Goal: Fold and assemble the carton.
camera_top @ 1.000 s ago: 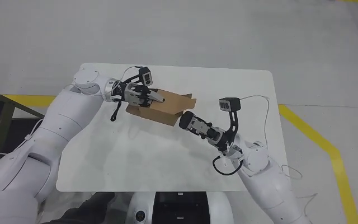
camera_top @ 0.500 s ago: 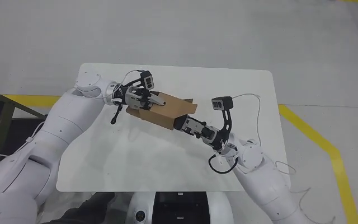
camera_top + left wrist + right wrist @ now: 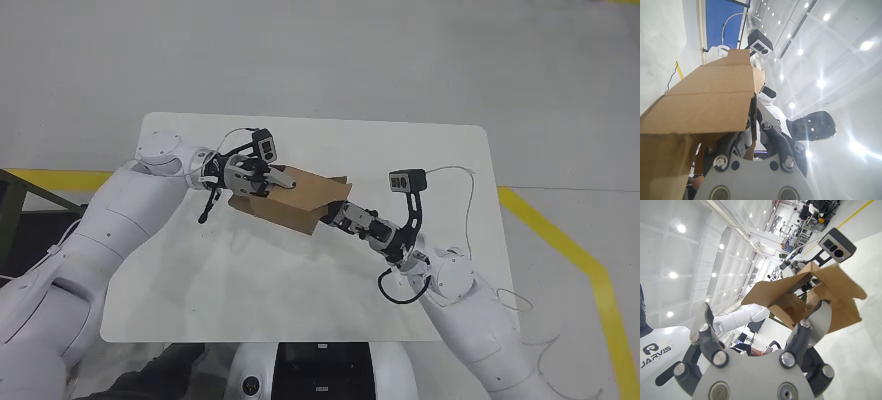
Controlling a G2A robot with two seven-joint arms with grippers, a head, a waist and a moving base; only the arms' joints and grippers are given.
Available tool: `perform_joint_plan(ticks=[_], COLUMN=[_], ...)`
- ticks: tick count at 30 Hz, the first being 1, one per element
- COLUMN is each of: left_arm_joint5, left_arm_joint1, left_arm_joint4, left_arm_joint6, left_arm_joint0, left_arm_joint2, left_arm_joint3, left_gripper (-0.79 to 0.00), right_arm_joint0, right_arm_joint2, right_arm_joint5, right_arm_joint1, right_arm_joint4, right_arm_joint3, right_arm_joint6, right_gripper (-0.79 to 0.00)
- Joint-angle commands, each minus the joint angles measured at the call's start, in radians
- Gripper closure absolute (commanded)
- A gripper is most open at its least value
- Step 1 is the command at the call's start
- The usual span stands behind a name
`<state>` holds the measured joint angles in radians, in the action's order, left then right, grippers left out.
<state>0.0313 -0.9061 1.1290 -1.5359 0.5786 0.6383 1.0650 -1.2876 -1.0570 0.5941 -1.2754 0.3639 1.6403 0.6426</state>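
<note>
The right gripper (image 3: 331, 211), spread, has shifted up-frame into the carton's (image 3: 300, 195) right end — squaring continues — while the left gripper (image 3: 281, 182) straddles its wall, clamped shut.

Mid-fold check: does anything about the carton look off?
The carton is only half-formed: its flaps at the right gripper end splay at uneven angles, with one finger against a flap. No tears visible.

White table (image 3: 300, 290), grey floor (image 3: 400, 50)
</note>
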Motion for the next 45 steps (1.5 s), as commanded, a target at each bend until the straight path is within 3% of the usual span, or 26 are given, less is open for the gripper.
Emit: perform_joint_plan(ticks=[1, 12, 19, 28, 45], left_arm_joint5=[-0.001, -0.001, 0.003, 0.001, -0.04], left_arm_joint1=[0.003, 0.023, 0.036, 0.042, 0.023], left_arm_joint4=[0.004, 0.031, 0.05, 0.055, 0.021], left_arm_joint6=[0.0, 0.0, 0.0, 0.0, 0.0], left_arm_joint0=[0.0, 0.008, 0.01, -0.009, -0.047], left_arm_joint2=[-0.003, -0.019, -0.035, -0.066, -0.093], left_arm_joint3=[0.002, 0.029, 0.053, 0.05, -0.023], left_gripper=[0.0, 0.0, 0.0, 0.0, 0.0], right_arm_joint0=[-0.007, -0.036, 0.016, 0.084, 0.094], right_arm_joint2=[-0.02, -0.131, -0.107, -0.042, -0.005], right_arm_joint5=[0.004, 0.021, -0.019, -0.037, -0.108], right_arm_joint1=[0.003, 0.016, 0.01, -0.003, -0.01], right_arm_joint4=[0.004, 0.024, 0.057, 0.192, 0.394], right_arm_joint3=[0.0, 0.005, -0.055, -0.124, -0.146], right_arm_joint6=[-0.009, -0.063, -0.052, 0.092, 0.287], right_gripper=[-0.785, -0.785, -0.785, -0.785, -0.785])
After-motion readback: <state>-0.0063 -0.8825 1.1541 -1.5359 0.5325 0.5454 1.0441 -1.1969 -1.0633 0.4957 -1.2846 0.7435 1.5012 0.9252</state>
